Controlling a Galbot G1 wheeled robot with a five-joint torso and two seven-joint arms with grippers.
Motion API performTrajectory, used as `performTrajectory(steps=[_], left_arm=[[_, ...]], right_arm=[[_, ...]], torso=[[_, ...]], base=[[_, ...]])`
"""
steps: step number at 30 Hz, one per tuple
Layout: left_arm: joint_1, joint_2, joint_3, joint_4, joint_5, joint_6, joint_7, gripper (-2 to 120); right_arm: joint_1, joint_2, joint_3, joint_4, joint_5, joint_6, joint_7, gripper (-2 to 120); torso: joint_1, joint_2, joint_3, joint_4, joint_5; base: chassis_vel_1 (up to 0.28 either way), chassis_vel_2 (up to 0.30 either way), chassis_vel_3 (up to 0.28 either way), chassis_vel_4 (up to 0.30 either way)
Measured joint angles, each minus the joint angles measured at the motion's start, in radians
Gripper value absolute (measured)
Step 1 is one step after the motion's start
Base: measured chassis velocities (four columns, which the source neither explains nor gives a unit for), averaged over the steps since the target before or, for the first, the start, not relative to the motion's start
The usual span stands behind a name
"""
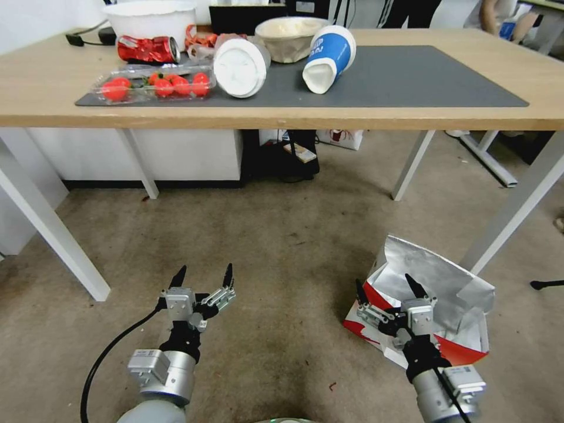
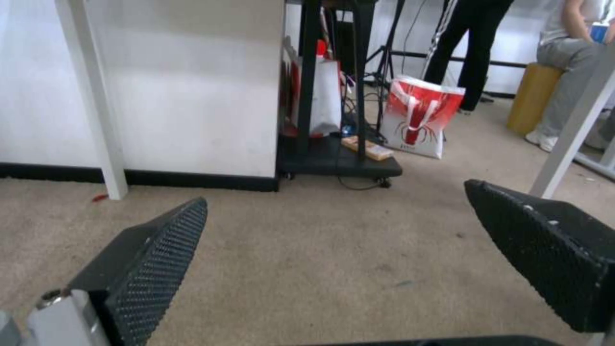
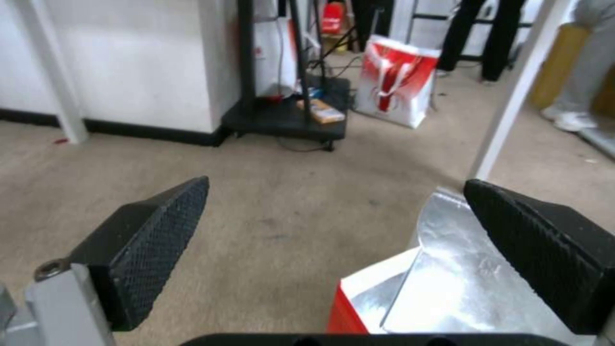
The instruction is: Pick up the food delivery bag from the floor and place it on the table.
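Observation:
The food delivery bag (image 1: 437, 267) lies on the floor (image 1: 276, 247) at the lower right, white and red, its mouth gaping and the silver foil lining showing. My right gripper (image 1: 386, 284) hovers open at the bag's left front corner with nothing between its fingers. In the right wrist view the bag (image 3: 442, 283) sits below the open right gripper (image 3: 336, 187), toward one finger. My left gripper (image 1: 204, 271) hangs open over bare floor at the lower left, empty, and its wrist view shows the left gripper (image 2: 336, 194) spread wide above carpet. The table (image 1: 411, 113) spans the top, with a dark grey mat (image 1: 411, 79).
The table's left half holds a crushed red can (image 1: 148, 49), a clear tray of red fruit (image 1: 154, 85), tipped cups (image 1: 329, 57) and bowls. White table legs (image 1: 53, 226) stand on both sides. A black cart (image 1: 288, 155) and a smaller red-print bag (image 1: 341, 138) sit under the table.

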Motion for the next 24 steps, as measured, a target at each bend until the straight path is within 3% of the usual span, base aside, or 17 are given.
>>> performTrajectory(steps=[3,4,5,6,7,9,18,24], left_arm=[[-0.001,0.001,0.000,0.000,0.000,0.001,0.000,100],[-0.001,0.001,0.000,-0.001,0.000,0.003,0.000,100],[0.000,0.001,0.000,-0.003,0.000,0.005,0.000,100],[0.000,0.001,0.000,-0.003,0.000,0.005,0.000,100],[0.001,0.001,-0.001,-0.004,0.000,0.005,0.000,100],[0.001,-0.001,-0.001,-0.004,0.000,0.006,-0.002,100],[0.001,-0.005,0.002,-0.009,-0.002,0.020,-0.007,100],[0.001,-0.010,0.004,-0.007,0.004,0.024,-0.017,100]], right_arm=[[0.013,-0.063,0.027,-0.033,0.064,0.002,-0.013,100],[0.022,-0.108,0.048,-0.065,0.105,0.020,-0.024,100],[0.046,-0.231,0.109,-0.138,0.189,0.067,-0.050,100],[0.046,-0.231,0.109,-0.138,0.189,0.067,-0.050,100],[0.066,-0.303,0.161,-0.174,0.244,0.076,-0.069,100],[0.086,-0.366,0.209,-0.209,0.292,0.071,-0.101,100],[0.180,-0.538,0.265,-0.380,0.401,0.097,-0.210,100],[0.256,-0.681,0.257,-0.576,0.443,0.156,-0.290,100]], torso=[[0.000,0.000,0.000,0.0001,0.0000],[0.000,0.000,0.000,0.0000,0.0002],[0.000,0.001,0.000,0.0000,0.0005],[0.000,0.001,0.000,0.0000,0.0005],[0.000,0.001,0.000,0.0000,0.0001],[0.000,0.001,0.000,0.0001,0.0000],[0.000,0.001,0.000,0.0000,0.0001],[0.000,0.002,0.000,-0.0001,0.0000]], base=[[0.000,0.000,0.000,0.000],[0.000,0.000,0.000,0.000],[0.000,0.000,0.000,0.000],[0.000,0.000,0.000,0.000],[0.000,0.000,0.000,0.000],[0.000,0.000,0.000,0.000],[0.000,0.000,0.000,0.000],[0.000,0.000,0.000,0.000]])
